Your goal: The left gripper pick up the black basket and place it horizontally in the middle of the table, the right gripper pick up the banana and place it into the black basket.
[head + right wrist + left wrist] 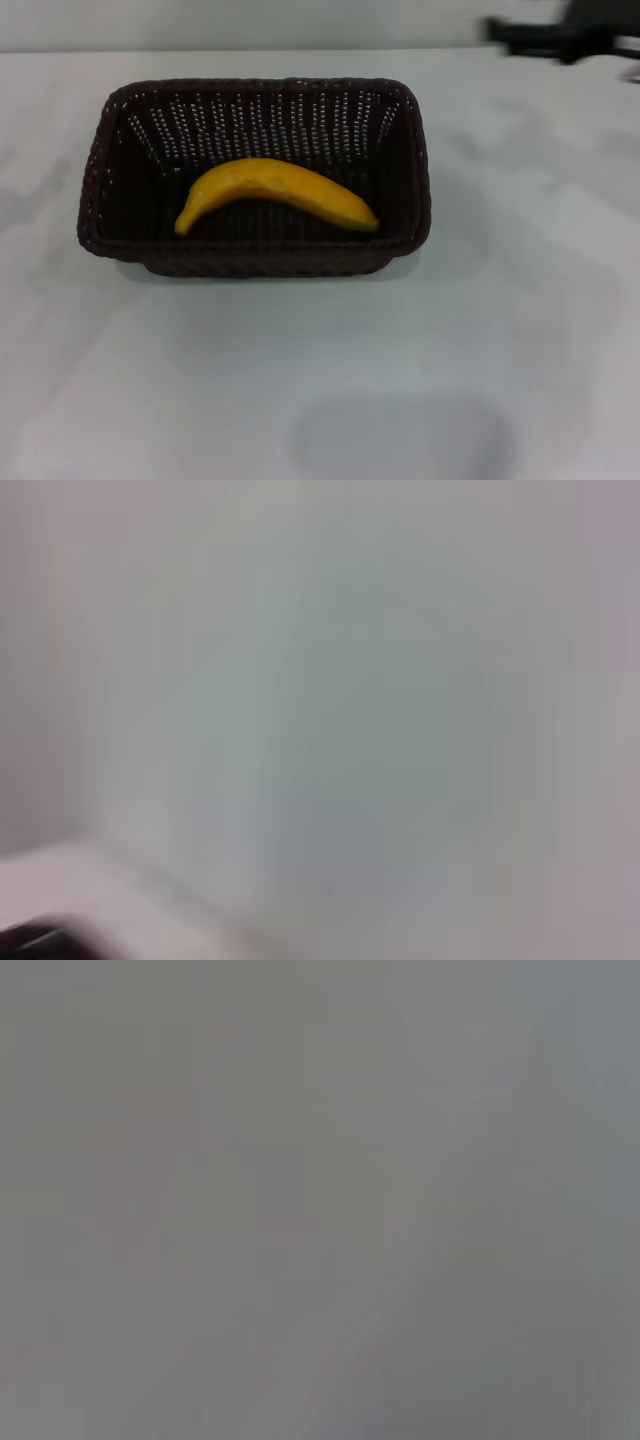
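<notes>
The black basket [255, 178] stands lengthwise across the middle of the white table [320, 370] in the head view. The yellow banana [275, 193] lies on the basket's floor, curved, with its ends pointing left and right. My right gripper [560, 38] shows as a dark blurred arm tip at the far right top corner, well away from the basket and high above the table. My left gripper is out of view. The left wrist view shows only a plain grey blur; the right one also shows a dark shape and a lighter table edge at its lower left.
A soft shadow [400, 440] falls on the table near the front edge. A dark shape [30, 940] sits in one corner of the right wrist view; I cannot tell what it is.
</notes>
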Tool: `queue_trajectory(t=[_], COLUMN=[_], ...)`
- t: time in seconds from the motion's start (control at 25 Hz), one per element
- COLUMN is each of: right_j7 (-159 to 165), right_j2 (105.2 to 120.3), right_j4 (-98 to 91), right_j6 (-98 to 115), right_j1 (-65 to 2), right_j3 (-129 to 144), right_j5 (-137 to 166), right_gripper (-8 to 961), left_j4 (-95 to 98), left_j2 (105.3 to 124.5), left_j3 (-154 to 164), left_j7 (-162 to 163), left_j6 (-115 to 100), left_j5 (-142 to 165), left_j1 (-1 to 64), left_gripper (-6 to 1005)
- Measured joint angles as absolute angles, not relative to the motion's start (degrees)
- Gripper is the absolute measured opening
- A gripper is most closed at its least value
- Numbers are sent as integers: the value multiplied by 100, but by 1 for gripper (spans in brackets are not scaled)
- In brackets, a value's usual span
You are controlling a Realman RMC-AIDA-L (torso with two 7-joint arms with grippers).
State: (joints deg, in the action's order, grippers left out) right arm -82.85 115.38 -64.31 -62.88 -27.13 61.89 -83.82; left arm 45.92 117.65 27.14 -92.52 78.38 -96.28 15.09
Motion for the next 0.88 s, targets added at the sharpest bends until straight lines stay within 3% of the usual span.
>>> queue_trajectory(t=[0.16,0.44,0.88], right_j7=[-10048,-13125,-14350], right_j2=[11529,11526,11575], right_j4=[-5199,-2697,-1578], right_j6=[-6029,-6042,-6103], right_j1=[-2260,-2319,-2600], right_j3=[5209,4109,4188], right_j5=[-9701,-11284,-11952], right_gripper=[857,856,856], left_j4=[4228,3566,2030], left_j2=[11818,11884,11894], left_j3=[2300,1886,1872], left_j7=[-9769,-11047,-13632], left_j6=[7877,8067,8800], left_j5=[-9773,-10251,-11566], left_j1=[1472,1236,666], left_gripper=[895,894,895])
